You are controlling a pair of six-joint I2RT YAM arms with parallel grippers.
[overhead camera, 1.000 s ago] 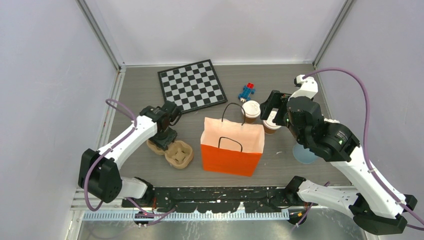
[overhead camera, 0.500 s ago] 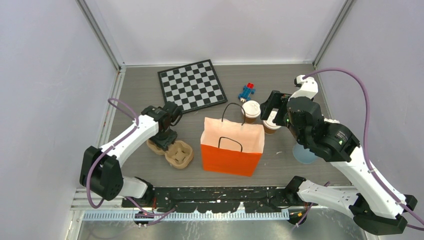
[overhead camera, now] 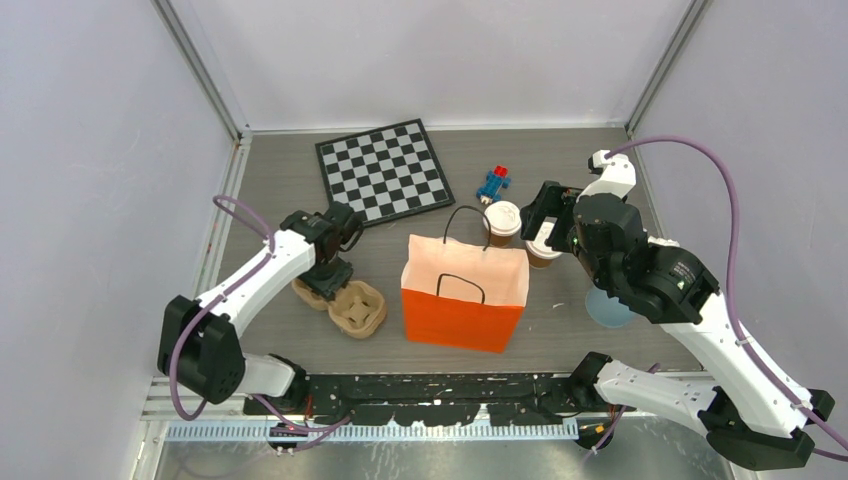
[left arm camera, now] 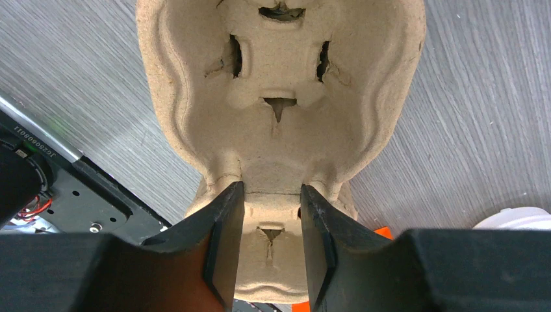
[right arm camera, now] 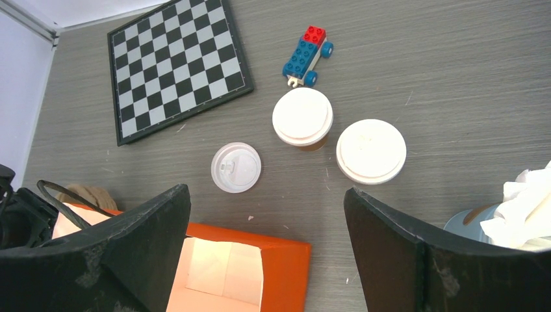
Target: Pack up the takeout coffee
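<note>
left gripper [left arm camera: 271,195] tightens further on the waist of the tan moulded-pulp cup tray [left arm camera: 279,84]; right gripper [right arm camera: 265,198] hangs wide open, empty, over white-lidded brown kraft-paper cups [right arm camera: 302,117], none apparently packed yet.

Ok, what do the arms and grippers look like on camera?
The left arm and right arm have white links, black joints and a trailing purple cable each. The left gripper and right gripper each have two flat black fingers.

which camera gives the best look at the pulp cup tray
Left wrist: the cup tray fills the frame, its slots clear, the left gripper astride its middle web. The top view shows it small, partly under that gripper. The right wrist view catches only a tan sliver beyond the orange bag.
</note>
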